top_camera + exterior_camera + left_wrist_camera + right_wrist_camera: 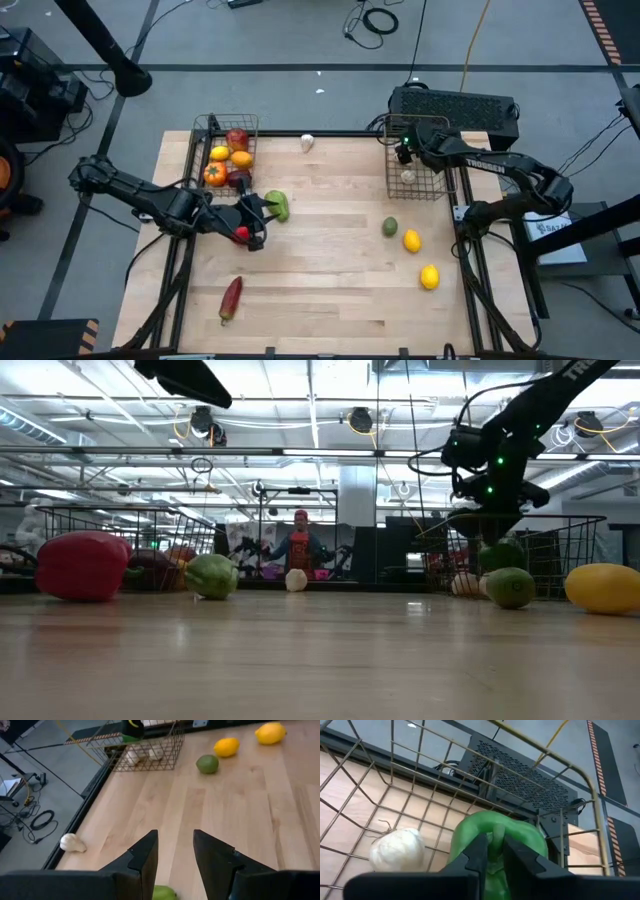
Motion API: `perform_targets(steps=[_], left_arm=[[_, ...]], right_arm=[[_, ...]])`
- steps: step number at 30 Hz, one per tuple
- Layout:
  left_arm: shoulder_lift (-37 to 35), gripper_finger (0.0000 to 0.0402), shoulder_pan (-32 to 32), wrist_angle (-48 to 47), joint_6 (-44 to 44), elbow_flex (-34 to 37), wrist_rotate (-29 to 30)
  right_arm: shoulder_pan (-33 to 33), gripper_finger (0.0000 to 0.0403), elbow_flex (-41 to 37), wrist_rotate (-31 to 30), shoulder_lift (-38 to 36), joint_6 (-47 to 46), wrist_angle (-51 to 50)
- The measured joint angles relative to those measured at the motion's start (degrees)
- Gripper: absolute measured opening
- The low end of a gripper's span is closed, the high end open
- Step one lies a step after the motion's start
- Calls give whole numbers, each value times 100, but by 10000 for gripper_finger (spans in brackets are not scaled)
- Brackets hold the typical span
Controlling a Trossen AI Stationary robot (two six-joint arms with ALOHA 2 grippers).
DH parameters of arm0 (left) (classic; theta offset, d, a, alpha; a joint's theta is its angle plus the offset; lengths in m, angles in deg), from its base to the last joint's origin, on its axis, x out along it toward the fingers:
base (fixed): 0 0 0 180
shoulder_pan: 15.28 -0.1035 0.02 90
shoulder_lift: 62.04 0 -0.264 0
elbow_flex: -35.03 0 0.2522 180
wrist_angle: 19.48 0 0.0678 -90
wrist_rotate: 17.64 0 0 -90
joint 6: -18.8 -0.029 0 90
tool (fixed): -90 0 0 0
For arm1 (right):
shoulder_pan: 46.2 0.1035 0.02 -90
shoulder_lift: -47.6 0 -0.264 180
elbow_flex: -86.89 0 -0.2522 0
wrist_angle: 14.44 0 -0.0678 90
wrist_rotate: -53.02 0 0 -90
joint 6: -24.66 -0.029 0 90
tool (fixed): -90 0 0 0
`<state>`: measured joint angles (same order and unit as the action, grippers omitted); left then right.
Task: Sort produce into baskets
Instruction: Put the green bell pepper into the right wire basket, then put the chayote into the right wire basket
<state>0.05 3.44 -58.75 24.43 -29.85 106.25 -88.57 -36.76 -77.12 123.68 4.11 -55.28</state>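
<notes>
My right gripper reaches down into the right wire basket, shut on a green pepper. A white garlic lies on that basket's floor beside the pepper. The left basket holds several pieces of produce, among them a red apple and an orange. My left gripper hovers open over the table near that basket, with nothing between its fingers. A green pepper and a red pepper lie on the table right beside it. My right gripper pinches the green pepper's stem, at the top of the pepper, between its two fingers. The fingers slant down into the basket from above. The pepper hangs below them; whether its underside rests on the basket floor, I cannot tell.
On the bare wood lie a garlic at the far edge, a lime-green fruit and two lemons at the right, and a red chili at the near left. A black box stands behind the right basket.
</notes>
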Motion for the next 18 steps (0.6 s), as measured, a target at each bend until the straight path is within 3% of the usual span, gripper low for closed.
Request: perform_targets(steps=[10, 16, 18], left_arm=[[205, 132, 0, -58, -167, 0, -243], [205, 132, 0, -99, -188, 0, -240], [205, 132, 0, -110, -191, 0, -206]], right_arm=[[-4, 99, 55, -2, -33, 92, 342], [504, 151, 375, 35, -937, 415, 173], [876, 165, 501, 350, -1445, 510, 185]])
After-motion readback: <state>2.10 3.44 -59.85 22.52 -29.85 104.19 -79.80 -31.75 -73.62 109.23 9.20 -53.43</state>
